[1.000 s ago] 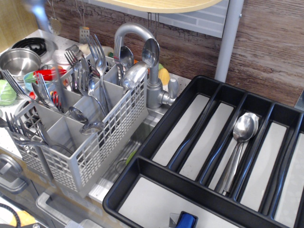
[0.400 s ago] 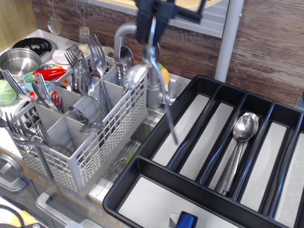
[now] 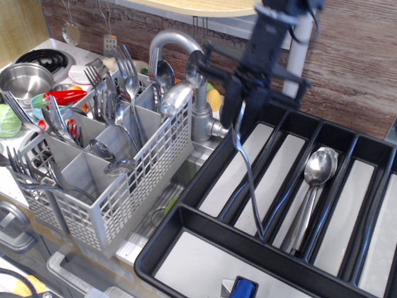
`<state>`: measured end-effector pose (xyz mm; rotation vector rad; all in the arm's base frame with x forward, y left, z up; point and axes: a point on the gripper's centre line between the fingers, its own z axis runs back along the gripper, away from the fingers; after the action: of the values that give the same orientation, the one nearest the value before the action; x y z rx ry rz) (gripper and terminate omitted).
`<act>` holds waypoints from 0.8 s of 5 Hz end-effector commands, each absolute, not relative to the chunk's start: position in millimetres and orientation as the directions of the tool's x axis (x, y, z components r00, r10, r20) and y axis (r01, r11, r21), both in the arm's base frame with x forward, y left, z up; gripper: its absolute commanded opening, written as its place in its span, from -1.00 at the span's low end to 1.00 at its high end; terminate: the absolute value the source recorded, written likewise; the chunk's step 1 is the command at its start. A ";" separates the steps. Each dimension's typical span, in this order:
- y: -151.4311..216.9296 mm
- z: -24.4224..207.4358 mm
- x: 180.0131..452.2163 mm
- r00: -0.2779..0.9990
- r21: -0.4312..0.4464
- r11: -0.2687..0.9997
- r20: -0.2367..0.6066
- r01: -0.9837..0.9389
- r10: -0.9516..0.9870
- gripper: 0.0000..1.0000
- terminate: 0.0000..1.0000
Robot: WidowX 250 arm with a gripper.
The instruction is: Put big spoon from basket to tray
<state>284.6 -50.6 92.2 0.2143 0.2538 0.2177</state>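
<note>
My black gripper (image 3: 239,112) hangs over the left part of the black tray (image 3: 162,247) and is shut on the big spoon (image 3: 249,176). The spoon's slim steel handle hangs down from the fingers, slanting right. Its lower end is at about the divider between the second and third long slots, just above the tray. The spoon's head is hidden in the gripper. The light grey basket (image 3: 118,198) stands to the left, full of forks and spoons. The gripper is well to its right.
Stacked broad steel spoons (image 3: 316,169) lie in a middle tray slot. A steel faucet (image 3: 180,46) rises between basket and tray. A pot (image 3: 25,79) and dishes sit at far left. A grey post (image 3: 296,62) stands behind the tray. A blue object (image 3: 244,288) is at the front.
The gripper with the spoon has moved right and down, from above the faucet to over the tray's left slots. The handle's tip has dropped toward the tray.
</note>
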 end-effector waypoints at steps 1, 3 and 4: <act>-67.7 82.7 291.2 0.974 0.253 0.959 -0.154 -0.127 0.169 -1.00 -1.00; -77.8 79.2 304.4 0.982 0.266 0.956 -0.105 -0.128 0.160 -1.00 -1.00; -79.0 69.9 305.6 0.989 0.265 0.958 -0.069 -0.111 0.134 -1.00 -1.00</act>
<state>305.1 -78.9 60.4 0.2707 0.1194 0.1095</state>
